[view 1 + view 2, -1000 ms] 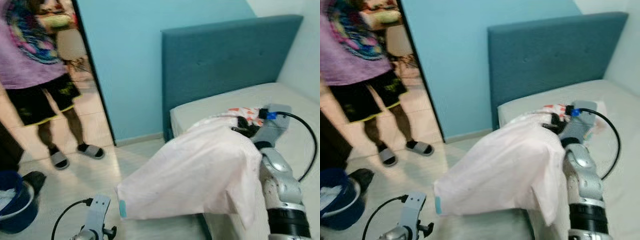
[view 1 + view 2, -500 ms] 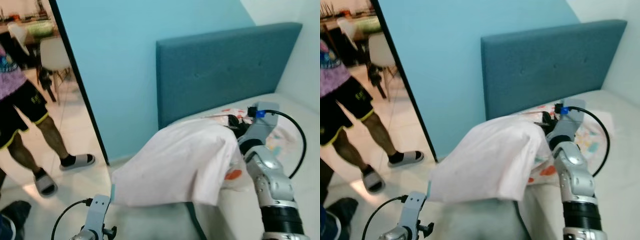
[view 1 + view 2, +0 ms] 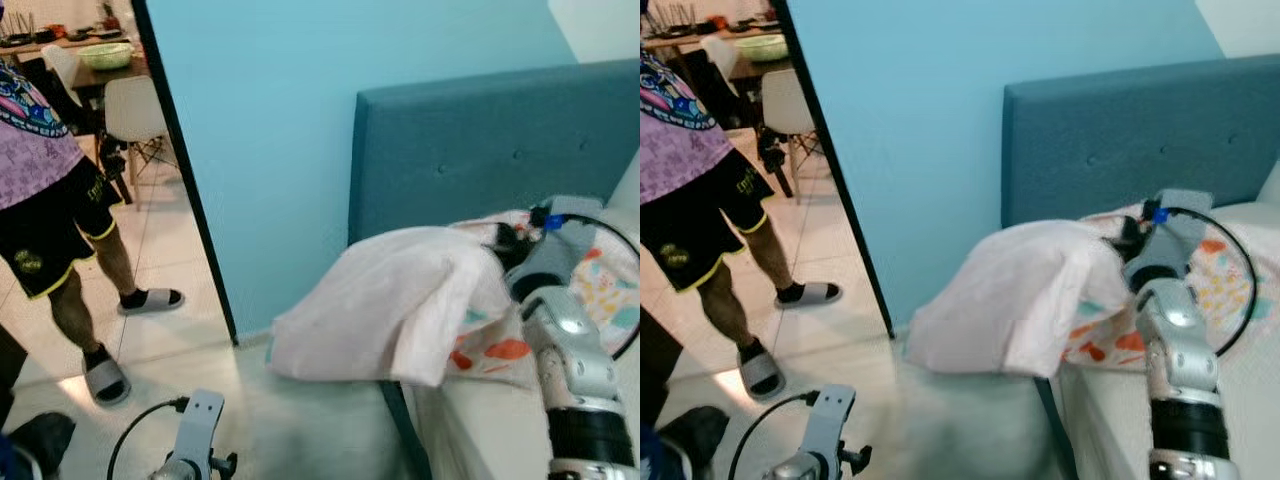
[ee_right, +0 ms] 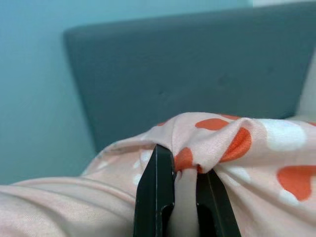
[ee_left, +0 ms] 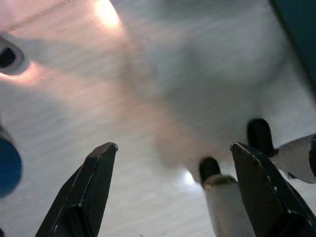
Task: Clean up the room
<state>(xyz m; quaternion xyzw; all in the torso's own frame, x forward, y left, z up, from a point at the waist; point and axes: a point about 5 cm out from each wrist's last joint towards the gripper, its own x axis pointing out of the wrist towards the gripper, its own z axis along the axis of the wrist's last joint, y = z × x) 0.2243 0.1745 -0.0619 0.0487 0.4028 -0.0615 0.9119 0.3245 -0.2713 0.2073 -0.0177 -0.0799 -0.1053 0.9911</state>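
Camera swung left; right gripper (image 4: 177, 197) raised before teal headboard (image 3: 480, 150), still clamped on patterned pink pillowcase (image 3: 400, 300); left gripper (image 5: 173, 197) hangs spread

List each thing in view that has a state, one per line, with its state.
Right gripper: shut on the pillow.
Pillow: lifted, one end hanging past the bed's edge.
Left gripper: open, holding nothing, low over the floor.
Bed: bare mattress, headboard upright against the wall.
Person: standing in the doorway.
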